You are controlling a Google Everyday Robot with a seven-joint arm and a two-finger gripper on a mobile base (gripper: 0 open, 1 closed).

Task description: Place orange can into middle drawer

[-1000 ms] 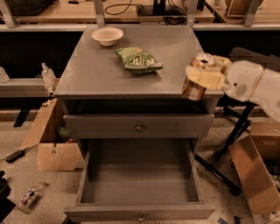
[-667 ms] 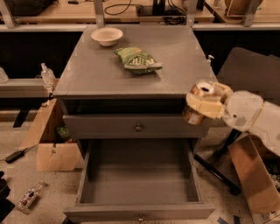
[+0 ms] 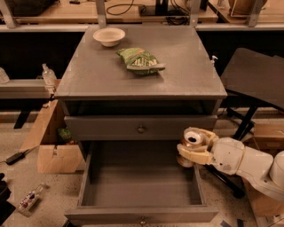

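A cream robot hand [image 3: 191,151] reaches in from the right, its fingers clamped around the orange can [image 3: 193,138]. The can is upright at the right edge of the open middle drawer [image 3: 137,188], near the back. On the grey worktop [image 3: 106,77] above sit a green snack bag [image 3: 140,60] and a cream bowl [image 3: 109,36].

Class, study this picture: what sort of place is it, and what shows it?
Probably a robotics lab or workshop, not a home: a workbench with cables runs along the back, cardboard boxes sit on the floor, and a gripper holds the orange can at the right side of the open middle drawer.
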